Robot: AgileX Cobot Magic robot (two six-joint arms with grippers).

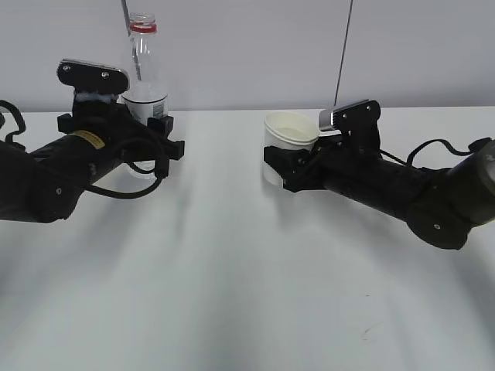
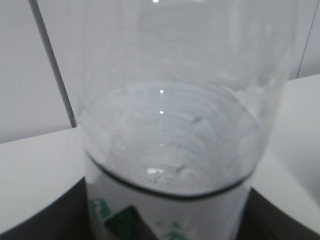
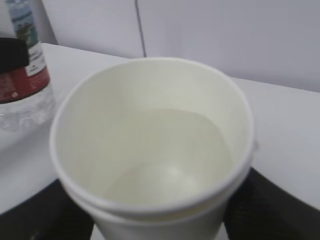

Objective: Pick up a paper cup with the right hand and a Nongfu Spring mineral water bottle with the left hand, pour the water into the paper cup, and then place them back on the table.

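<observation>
Left hand (image 1: pixel 158 133): fingers set fairly wide, clamped on the lower body of the Nongfu Spring mineral water bottle (image 1: pixel 144 66); bottle upright at the table's (image 1: pixel 232 294) left rear, some water (image 2: pixel 165 145) inside. Right hand (image 1: pixel 280 166): fingers wider apart, gripping both sides of the paper cup (image 1: pixel 286 143), slightly tilted near table centre.

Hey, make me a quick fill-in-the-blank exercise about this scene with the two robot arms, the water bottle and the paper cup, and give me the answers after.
1. The left gripper stands around the Nongfu Spring mineral water bottle, which stands ____ with no cap.
2. The right gripper stands around the ____ paper cup.
3. In the exterior view, the bottle is to the ____ of the cup.
4. Both arms rest low over the white ____.

Answers: upright; white; left; table
</observation>
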